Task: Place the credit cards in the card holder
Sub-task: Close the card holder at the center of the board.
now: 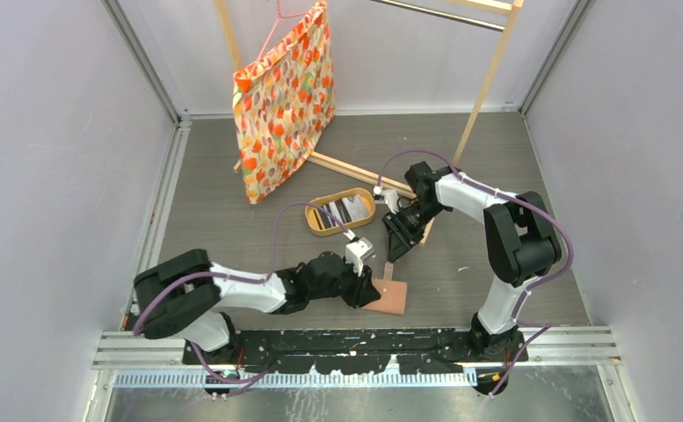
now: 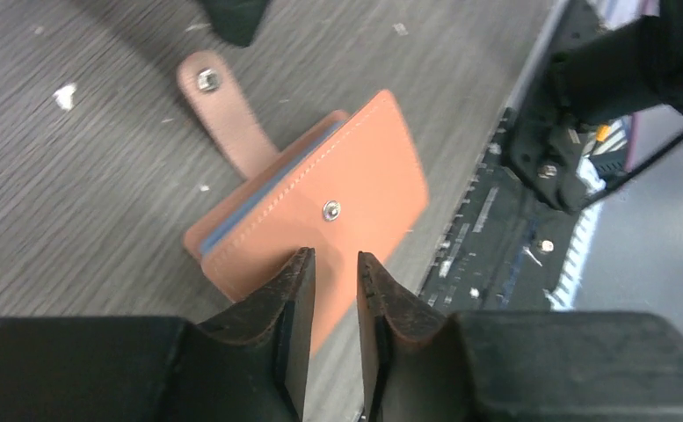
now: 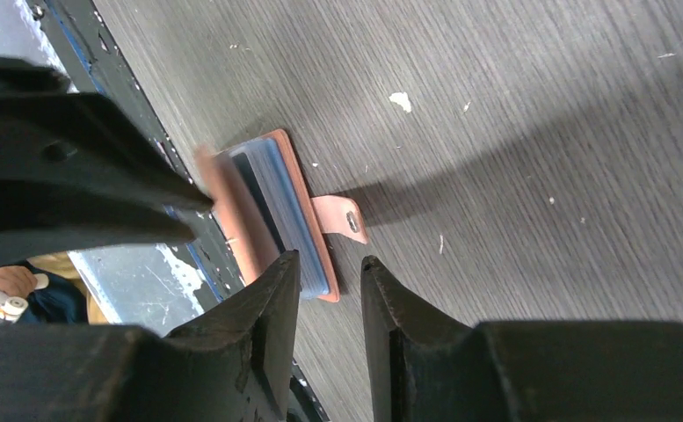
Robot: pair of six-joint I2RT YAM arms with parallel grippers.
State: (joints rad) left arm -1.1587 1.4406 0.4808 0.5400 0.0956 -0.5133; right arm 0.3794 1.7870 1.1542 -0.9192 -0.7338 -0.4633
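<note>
The salmon-tan card holder [image 1: 388, 298] lies near the table's front edge, its snap tab [image 1: 389, 269] stretched out toward the back. In the left wrist view the card holder [image 2: 337, 176] shows its snap cover, slightly lifted, with a light-blue pocket edge under it. My left gripper [image 2: 336, 255] has its jaws narrowly apart at the cover's near edge, nothing clamped. My right gripper [image 3: 329, 258] is narrowly open and empty, hovering above the tab [image 3: 343, 217]. The credit cards [image 1: 348, 209] lie in the oval wooden tray [image 1: 317, 227] behind.
A flowered fabric bag [image 1: 285, 97] hangs on a wooden rack whose base bar [image 1: 355, 171] runs behind the tray. The black mounting rail [image 1: 355, 338] lies just in front of the card holder. Grey walls enclose both sides.
</note>
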